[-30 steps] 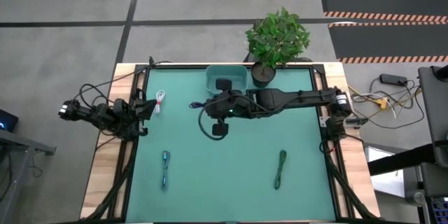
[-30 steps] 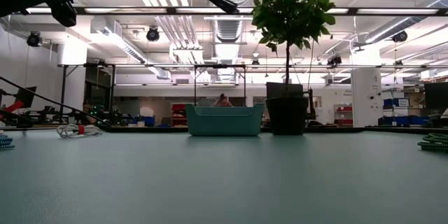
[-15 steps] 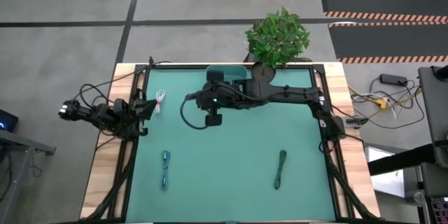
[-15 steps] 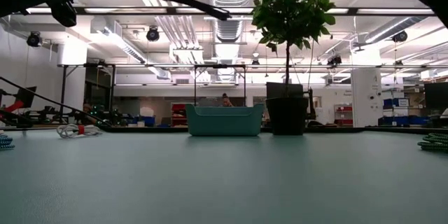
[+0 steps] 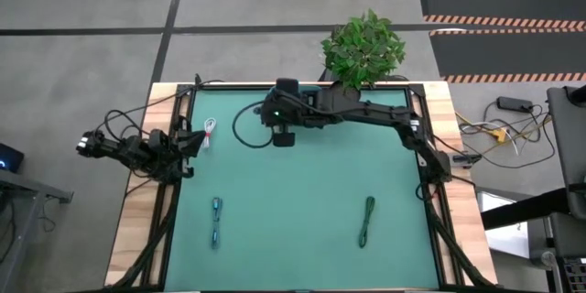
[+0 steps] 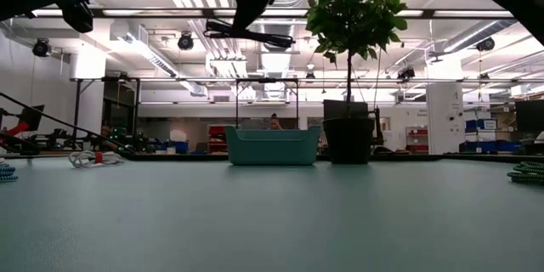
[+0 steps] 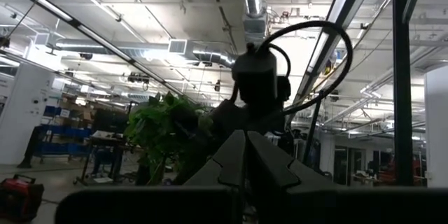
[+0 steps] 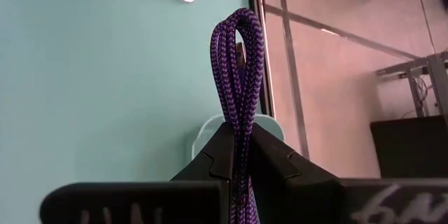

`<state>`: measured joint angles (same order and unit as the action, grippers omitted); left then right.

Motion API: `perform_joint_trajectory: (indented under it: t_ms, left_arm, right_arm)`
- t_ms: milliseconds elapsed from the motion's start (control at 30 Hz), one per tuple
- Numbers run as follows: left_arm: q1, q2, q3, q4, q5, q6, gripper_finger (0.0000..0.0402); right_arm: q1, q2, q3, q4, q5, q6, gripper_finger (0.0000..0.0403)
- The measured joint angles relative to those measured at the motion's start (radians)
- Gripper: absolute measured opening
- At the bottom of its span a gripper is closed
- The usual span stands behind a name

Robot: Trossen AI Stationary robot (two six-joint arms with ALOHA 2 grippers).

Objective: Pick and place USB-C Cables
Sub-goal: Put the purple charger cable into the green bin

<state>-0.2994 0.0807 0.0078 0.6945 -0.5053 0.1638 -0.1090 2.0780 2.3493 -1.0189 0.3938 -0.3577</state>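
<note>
Right end effector (image 8: 238, 161) pinches a purple braided cable (image 8: 239, 70) above the teal bin (image 6: 273, 146); left end effector (image 7: 245, 161) rests pressed together, well apart.

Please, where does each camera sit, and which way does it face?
High: overhead, facing down on the green table mat; both arms show.
Low: at mat level, facing the teal plastic bin; arms overhead.
Left wrist: behind the shut left claw, facing the right arm.
Right wrist: behind the right claw, shut on a purple braided cable.
High and right wrist share the red-tied white cable.
</note>
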Motion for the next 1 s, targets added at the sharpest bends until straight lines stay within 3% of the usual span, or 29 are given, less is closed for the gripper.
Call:
perform_joint_trajectory:
  t_ms: [1000]
  left_arm:
    - [0.000,0.005,0.000,-0.006,-0.001,0.009,0.0000]
  right_arm:
    - [-0.181,0.131,0.000,-0.069,-0.117,-0.008,0.0018]
